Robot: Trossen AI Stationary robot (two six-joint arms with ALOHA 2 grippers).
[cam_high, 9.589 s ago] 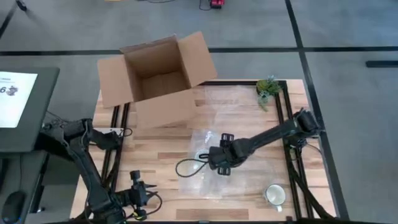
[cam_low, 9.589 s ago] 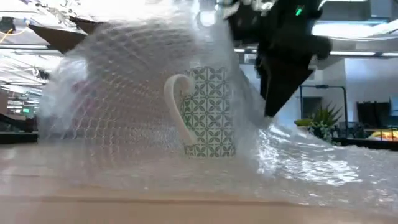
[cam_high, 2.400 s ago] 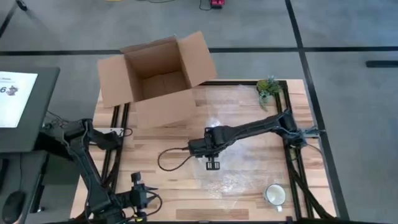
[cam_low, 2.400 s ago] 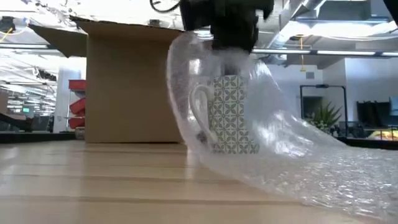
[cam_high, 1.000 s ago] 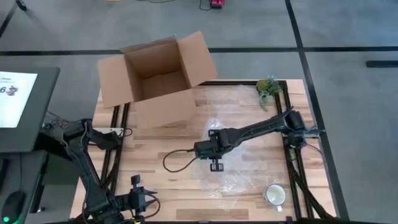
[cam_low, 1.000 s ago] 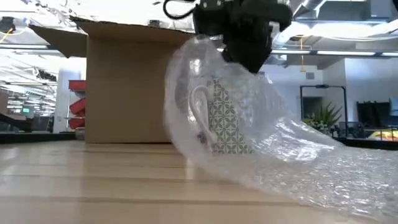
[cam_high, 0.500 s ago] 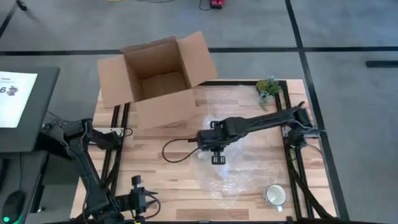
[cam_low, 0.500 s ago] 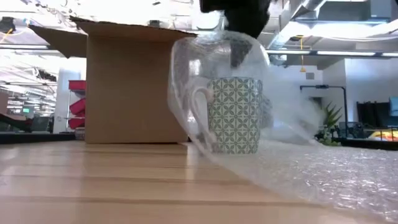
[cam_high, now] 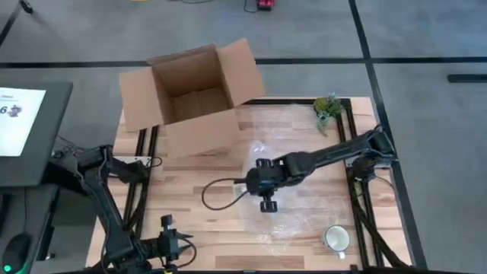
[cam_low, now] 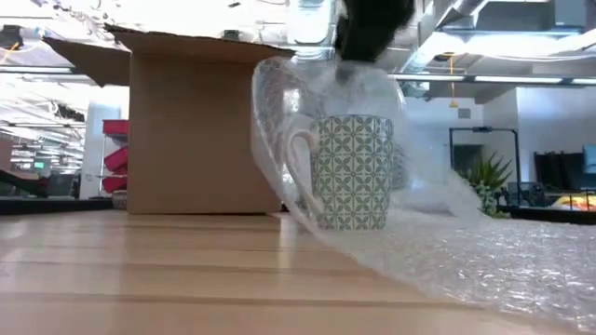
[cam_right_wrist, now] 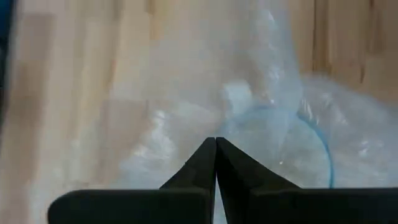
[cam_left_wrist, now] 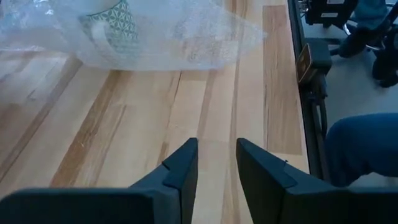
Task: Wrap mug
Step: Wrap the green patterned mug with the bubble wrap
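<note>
While I look for any readable writing, I find only a lone digit at the edge of the white screen (cam_high: 19,120) to the left of the bench (cam_high: 194,171), nothing more I can make out. I see the cardboard box (cam_high: 194,99) standing open at the bench's far left part, and nothing shows inside it. My patterned mug (cam_low: 349,172) stands upright mid-bench under a fold of bubble wrap (cam_low: 447,242), handle toward the box. My right gripper (cam_right_wrist: 216,144) hangs just above the mug, its jaws pinched together on the bubble wrap, holding the sheet up over the rim. My left gripper (cam_left_wrist: 214,155) waits at the near left edge, jaws a little apart and holding nothing. A second mug (cam_high: 335,239) sits at the near right corner, and a small plant (cam_high: 328,108) at the far right
</note>
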